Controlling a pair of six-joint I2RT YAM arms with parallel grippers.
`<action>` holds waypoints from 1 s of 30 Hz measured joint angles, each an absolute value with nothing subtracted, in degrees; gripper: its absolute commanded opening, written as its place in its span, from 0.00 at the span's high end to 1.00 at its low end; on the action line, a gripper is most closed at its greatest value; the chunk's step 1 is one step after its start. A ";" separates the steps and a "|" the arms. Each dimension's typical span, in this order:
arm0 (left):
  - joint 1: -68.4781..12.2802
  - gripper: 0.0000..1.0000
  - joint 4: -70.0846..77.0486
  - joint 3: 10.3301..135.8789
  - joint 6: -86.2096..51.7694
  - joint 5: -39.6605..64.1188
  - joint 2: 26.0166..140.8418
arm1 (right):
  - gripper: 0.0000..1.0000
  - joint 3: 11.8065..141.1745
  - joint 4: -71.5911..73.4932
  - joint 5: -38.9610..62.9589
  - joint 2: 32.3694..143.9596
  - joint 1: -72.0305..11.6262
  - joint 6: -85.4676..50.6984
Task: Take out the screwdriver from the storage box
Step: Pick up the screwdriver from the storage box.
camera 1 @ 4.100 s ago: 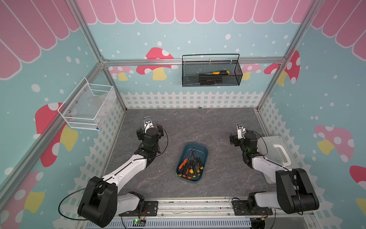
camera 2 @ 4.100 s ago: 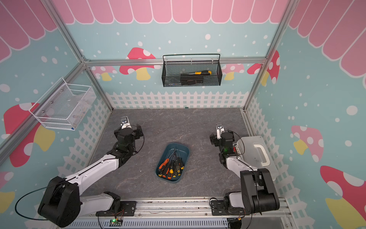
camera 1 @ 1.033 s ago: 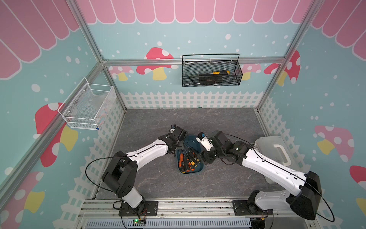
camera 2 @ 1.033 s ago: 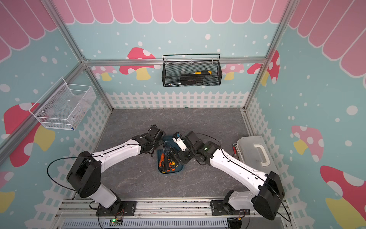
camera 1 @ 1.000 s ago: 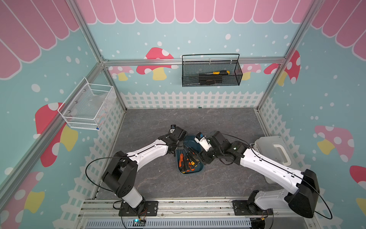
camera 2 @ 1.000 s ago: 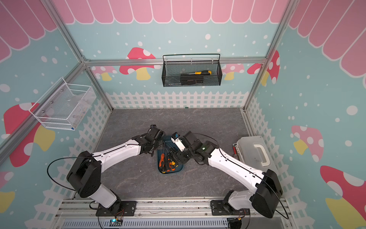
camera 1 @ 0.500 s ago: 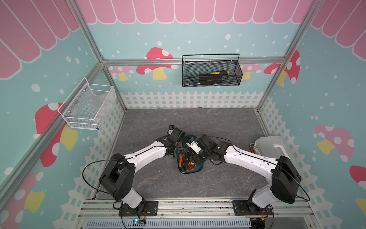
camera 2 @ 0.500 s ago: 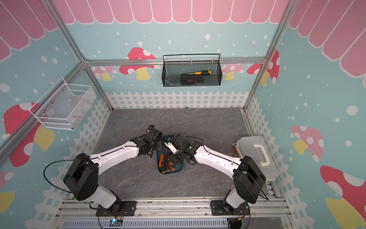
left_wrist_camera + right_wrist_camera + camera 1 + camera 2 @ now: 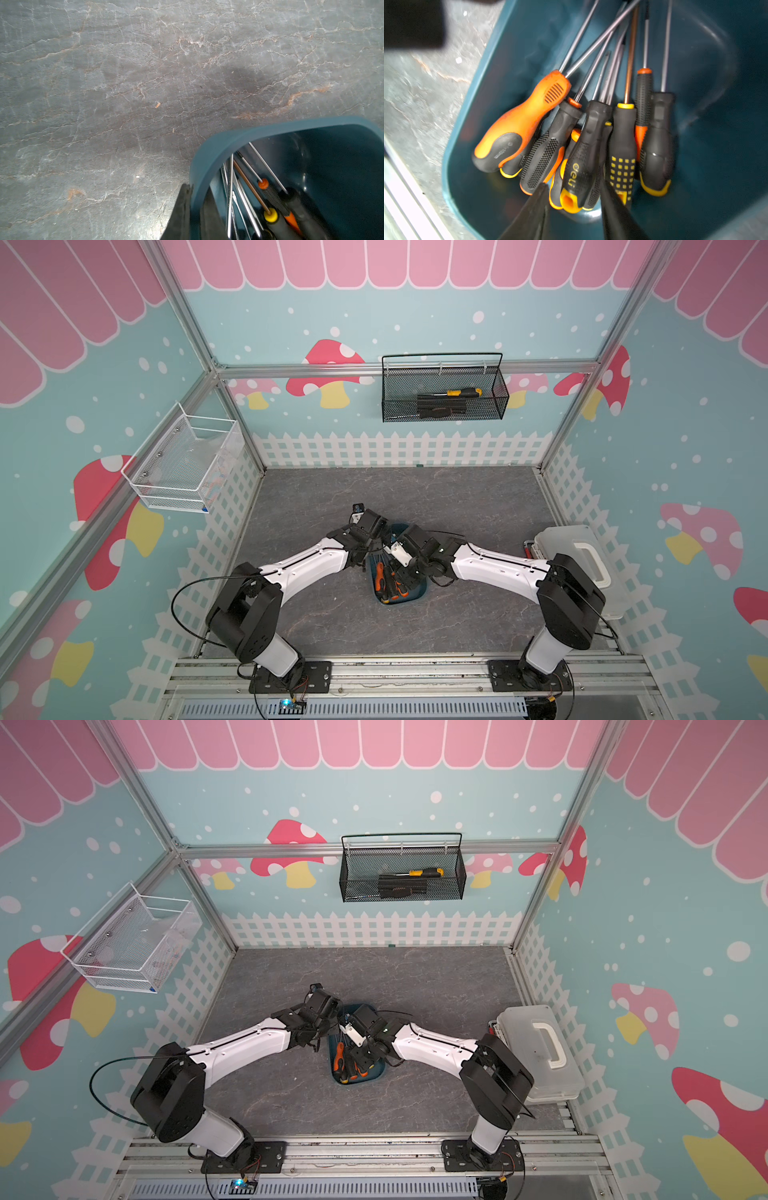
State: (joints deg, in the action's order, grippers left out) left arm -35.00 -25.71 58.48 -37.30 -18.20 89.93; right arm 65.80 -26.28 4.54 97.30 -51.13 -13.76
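Top view: the storage box (image 9: 419, 594) sat mid-floor on the table (image 9: 332, 497), beneath both wrists.

Left wrist view: the left gripper (image 9: 195, 193) was clamped tight on the box rim.

Right wrist view: the right gripper (image 9: 573, 185) stood partly apart, astride 1 black-and-yellow screwdriver (image 9: 583, 149) lying in the box. Whether it gripped could not be told.

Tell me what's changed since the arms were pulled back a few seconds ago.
Both arms swung in to the storage box. The left gripper closed on its rim; the right gripper came down inside, jaws narrowing around a black-and-yellow screwdriver, though a firm grip isn't clear yet. No screwdriver has left the box, which has shifted slightly toward the back and turned a little; the black wire basket and white case are unchanged.
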 measured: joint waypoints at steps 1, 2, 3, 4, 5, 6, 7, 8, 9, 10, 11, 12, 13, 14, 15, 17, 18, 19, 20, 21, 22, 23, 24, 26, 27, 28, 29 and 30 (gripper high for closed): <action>-35.00 1.00 -25.69 58.37 -37.34 -18.20 89.86 | 0.62 66.02 -26.28 4.47 97.60 -51.13 -13.80; -35.00 1.00 -25.61 58.13 -37.39 -18.20 89.73 | 0.63 66.28 -26.24 4.45 98.00 -51.11 -13.80; -35.00 1.00 -25.63 57.98 -37.52 -18.24 89.60 | 0.63 66.52 -26.22 4.38 98.37 -51.11 -13.85; -34.96 1.00 -25.61 57.82 -37.56 -18.22 89.54 | 0.64 66.63 -26.20 4.36 98.67 -51.11 -13.82; -34.96 1.00 -25.61 57.69 -37.69 -18.24 89.45 | 0.65 66.74 -26.22 4.34 99.07 -51.11 -13.85; -34.94 1.00 -25.58 57.60 -37.82 -18.26 89.36 | 0.66 66.83 -26.22 4.32 99.46 -51.11 -13.82; -34.94 1.00 -25.58 57.54 -37.98 -18.24 89.32 | 0.66 66.92 -26.24 4.23 99.83 -51.11 -13.82; -34.94 1.00 -25.58 57.47 -38.06 -18.24 89.25 | 0.66 67.11 -26.35 4.05 100.22 -51.11 -13.82; -34.94 1.00 -25.58 57.43 -38.17 -18.24 89.17 | 0.66 67.35 -26.39 3.97 100.60 -51.11 -13.87; -34.94 1.00 -25.61 57.34 -38.24 -18.24 89.08 | 0.66 67.64 -26.55 3.95 100.86 -51.11 -13.91; -34.94 1.00 -25.65 57.23 -38.37 -18.24 88.92 | 0.66 68.05 -26.83 3.90 101.19 -51.11 -13.98; -34.94 1.00 -25.76 57.23 -38.41 -18.26 88.84 | 0.66 68.49 -27.11 3.84 101.51 -51.09 -14.04; -34.89 1.00 -25.82 57.21 -38.41 -18.28 88.73 | 0.66 68.95 -27.42 3.75 101.86 -51.07 -14.11; -34.85 1.00 -25.85 57.21 -38.46 -18.33 88.60 | 0.66 69.45 -27.66 3.68 102.26 -51.05 -14.20; -34.83 1.00 -25.80 57.21 -38.46 -18.37 88.49 | 0.67 69.93 -27.83 3.53 102.69 -51.05 -14.24; -34.70 1.00 -25.85 57.12 -38.63 -18.59 88.40 | 0.69 70.39 -27.94 3.46 103.11 -51.05 -14.24; -34.63 1.00 -25.87 57.10 -38.65 -18.59 88.40 | 0.71 70.50 -27.99 3.44 103.22 -51.05 -14.24; -34.63 1.00 -25.85 57.06 -38.70 -18.59 88.40 | 0.73 70.59 -28.08 3.46 103.24 -51.05 -14.24; -34.63 1.00 -25.82 57.01 -38.79 -18.59 88.38 | 0.75 70.63 -28.14 3.46 103.24 -51.05 -14.24; -34.63 1.00 -25.85 57.01 -38.83 -18.59 88.38 | 0.76 70.70 -28.27 3.46 103.26 -51.05 -14.24; -34.63 1.00 -25.85 56.99 -38.83 -18.61 88.38 | 0.78 70.83 -28.42 3.46 103.33 -51.05 -14.24; -34.63 1.00 -25.85 56.97 -38.83 -18.63 88.38 | 0.80 71.00 -28.62 3.46 103.39 -51.05 -14.22; -34.61 1.00 -25.82 56.90 -38.83 -18.65 88.36 | 0.82 71.09 -28.73 3.46 103.46 -51.05 -14.22; -34.61 1.00 -25.85 56.84 -38.83 -18.65 88.33 | 0.87 71.18 -28.80 3.46 103.55 -51.07 -14.22; -34.61 1.00 -25.82 56.80 -38.83 -18.65 88.29 | 0.91 71.20 -28.86 3.46 103.55 -51.07 -14.20; -34.61 1.00 -25.82 56.75 -38.83 -18.65 88.25 | 0.95 71.24 -28.93 3.46 103.55 -51.07 -14.17; -34.61 1.00 -25.82 56.71 -38.83 -18.65 88.16 | 0.98 71.24 -28.95 3.46 103.55 -51.07 -14.15; -34.61 1.00 -25.80 56.66 -38.83 -18.65 88.07 | 1.00 71.26 -28.97 3.46 103.55 -51.09 -14.13</action>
State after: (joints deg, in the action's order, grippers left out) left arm -34.61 -25.80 56.66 -38.83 -18.65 88.07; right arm 71.26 -28.97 3.46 103.55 -51.09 -14.13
